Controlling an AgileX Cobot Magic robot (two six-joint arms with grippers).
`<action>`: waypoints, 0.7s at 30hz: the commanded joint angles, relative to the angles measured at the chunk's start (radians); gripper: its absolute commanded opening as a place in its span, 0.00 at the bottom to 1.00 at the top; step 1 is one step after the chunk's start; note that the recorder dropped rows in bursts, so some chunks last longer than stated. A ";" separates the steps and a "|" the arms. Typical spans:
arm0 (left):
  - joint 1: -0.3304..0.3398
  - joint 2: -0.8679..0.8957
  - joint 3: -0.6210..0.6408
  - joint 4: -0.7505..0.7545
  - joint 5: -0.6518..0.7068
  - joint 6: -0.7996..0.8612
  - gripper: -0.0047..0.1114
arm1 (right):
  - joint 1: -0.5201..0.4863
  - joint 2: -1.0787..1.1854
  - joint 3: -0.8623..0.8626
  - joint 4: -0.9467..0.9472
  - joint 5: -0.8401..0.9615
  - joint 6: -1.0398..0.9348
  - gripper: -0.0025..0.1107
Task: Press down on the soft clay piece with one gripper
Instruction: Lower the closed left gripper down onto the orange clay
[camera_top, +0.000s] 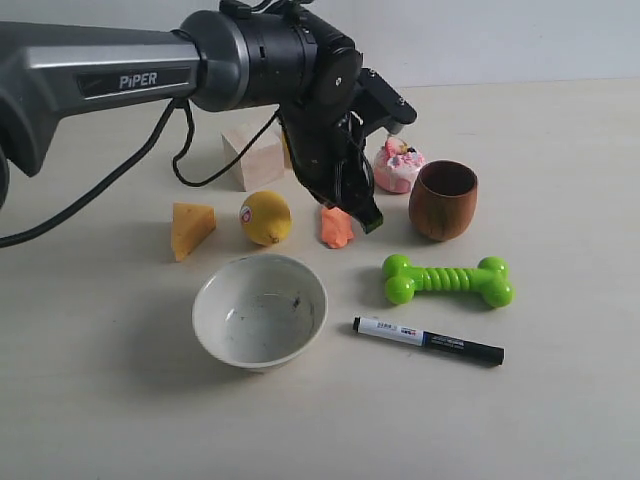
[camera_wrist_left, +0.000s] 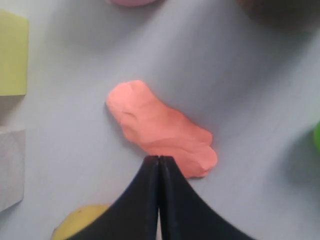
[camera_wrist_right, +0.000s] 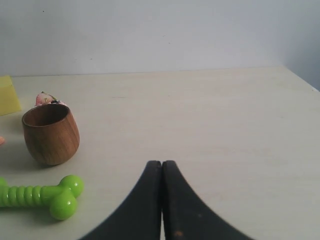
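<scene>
A white bowl sits in front. Behind it, the soft clay piece lies between the lemon and the wooden cup. The left gripper, pinched closed and empty, has its tips at the clay's edge. The right gripper is closed too.

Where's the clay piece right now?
Exterior view, centre: the soft clay piece sits between the lemon and the wooden cup, left gripper at its edge, fingers shut.
</scene>
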 joint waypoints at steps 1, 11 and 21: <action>0.000 0.003 -0.004 0.009 -0.024 0.065 0.04 | 0.001 -0.005 0.005 0.003 -0.005 0.001 0.02; 0.029 0.030 -0.004 -0.097 -0.040 0.322 0.04 | 0.001 -0.005 0.005 0.003 -0.005 0.001 0.02; 0.046 0.032 -0.004 -0.121 -0.077 0.429 0.04 | 0.001 -0.005 0.005 0.003 -0.005 0.001 0.02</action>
